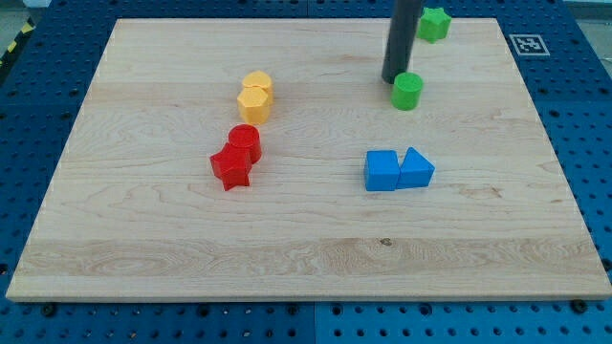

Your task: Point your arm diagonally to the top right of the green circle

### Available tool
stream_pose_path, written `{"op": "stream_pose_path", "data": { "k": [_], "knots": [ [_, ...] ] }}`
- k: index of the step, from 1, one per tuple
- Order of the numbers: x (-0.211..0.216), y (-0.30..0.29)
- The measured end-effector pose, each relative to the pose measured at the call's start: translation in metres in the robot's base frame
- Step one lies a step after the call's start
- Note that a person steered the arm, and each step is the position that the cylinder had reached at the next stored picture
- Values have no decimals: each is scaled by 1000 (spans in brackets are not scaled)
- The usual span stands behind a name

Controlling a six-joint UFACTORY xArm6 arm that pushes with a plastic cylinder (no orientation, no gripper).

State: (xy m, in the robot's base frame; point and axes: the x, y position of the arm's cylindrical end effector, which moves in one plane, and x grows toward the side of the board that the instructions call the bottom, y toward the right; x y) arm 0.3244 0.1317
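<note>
The green circle (pixel 407 91), a short green cylinder, stands on the wooden board in the upper right part of the view. My dark rod comes down from the view's top and my tip (pixel 393 78) rests on the board just to the upper left of the green circle, touching or nearly touching it. A green star-shaped block (pixel 435 23) lies near the board's top edge, up and to the right of the green circle.
Two yellow blocks (pixel 255 96) sit together left of centre. A red cylinder (pixel 245 142) and a red star (pixel 230 167) sit below them. A blue cube (pixel 382 171) and a blue triangle (pixel 416 169) sit side by side below the green circle.
</note>
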Motion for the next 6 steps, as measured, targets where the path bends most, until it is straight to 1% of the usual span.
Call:
{"op": "stream_pose_path", "data": {
  "k": [1,2,3,4,5,6],
  "knots": [
    [0,9],
    [-12,9],
    [-24,32],
    [-24,75],
    [-24,96],
    [-24,97]
  ]
}}
